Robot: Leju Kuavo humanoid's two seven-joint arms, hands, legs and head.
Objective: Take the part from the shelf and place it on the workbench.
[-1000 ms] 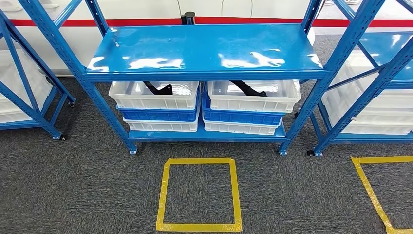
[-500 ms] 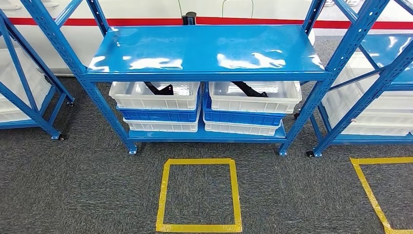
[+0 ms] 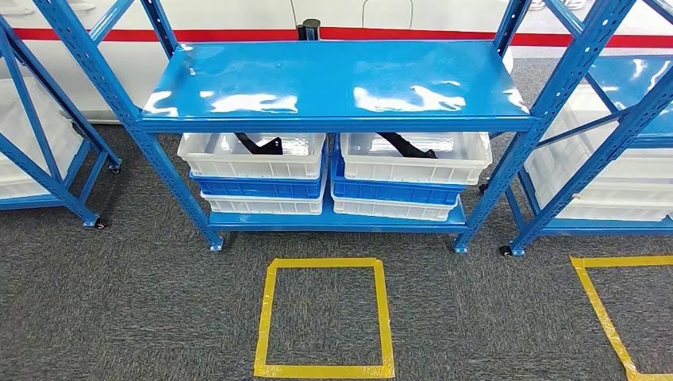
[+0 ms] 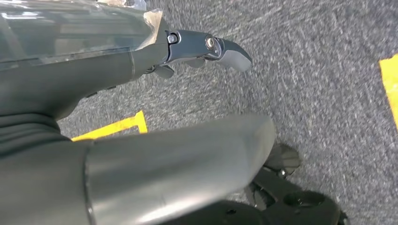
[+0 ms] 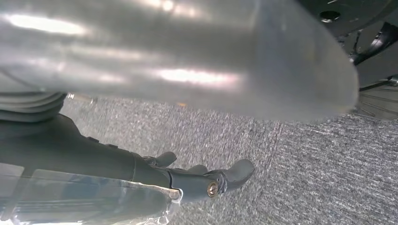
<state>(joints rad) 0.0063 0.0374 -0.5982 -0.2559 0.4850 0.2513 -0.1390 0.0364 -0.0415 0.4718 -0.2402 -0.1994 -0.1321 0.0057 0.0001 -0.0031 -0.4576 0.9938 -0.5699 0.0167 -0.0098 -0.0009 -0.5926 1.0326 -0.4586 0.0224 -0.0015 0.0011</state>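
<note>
The left hand point(image 4: 141, 65) holds nothing, its fingers point(image 4: 225, 49) stretched out and apart from the thick thumb. The right hand point(image 5: 141, 173) is likewise empty, fingers point(image 5: 230, 176) extended away from its thumb.

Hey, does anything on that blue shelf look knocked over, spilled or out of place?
Nothing stands out. The blue shelf stands square, the left white bin and right white bin sit level on their stacks, each holding a black part inside it. No spills on the carpet.

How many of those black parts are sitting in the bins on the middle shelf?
2: one black part in the left top white bin, one black part in the right top white bin. Lower bins may hide more.
</note>
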